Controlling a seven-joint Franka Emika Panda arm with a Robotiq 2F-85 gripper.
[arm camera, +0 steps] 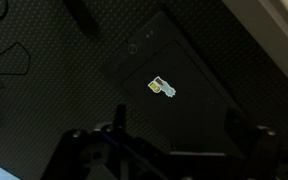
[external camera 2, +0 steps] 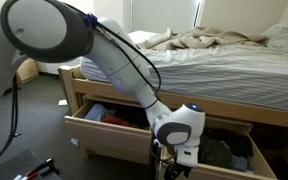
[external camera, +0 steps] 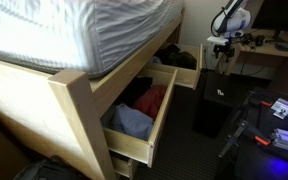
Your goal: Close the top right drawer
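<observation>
In the wrist view the end effector (arm camera: pixel 174 148) shows its two fingers at the far sides of the dim frame, so it looks spread wide and holds nothing. Directly beneath it a black box (arm camera: pixel 169 80) with a small pale sticker lies on the dark floor. A strip of pale wood of the bed comes into that view at the upper right.

In an exterior view the end effector (external camera 2: pixel 177 160) hangs low in front of the bed frame. The top right drawer (external camera 2: pixel 266 160) stands pulled out just beyond it and to one side, with dark clothing inside. Farther along the frame is the other open drawer (external camera 2: pixel 104 140), holding blue and red clothes, and above both lies the mattress (external camera 2: pixel 204 65).

The step in hand seems to be the approach, as no contact with the drawer front shows. The next move likely calls for bringing the end effector squarely to the middle of the flat front. It should then push straight towards the frame so the drawer does not skew. How much gap lies between them I cannot tell.
</observation>
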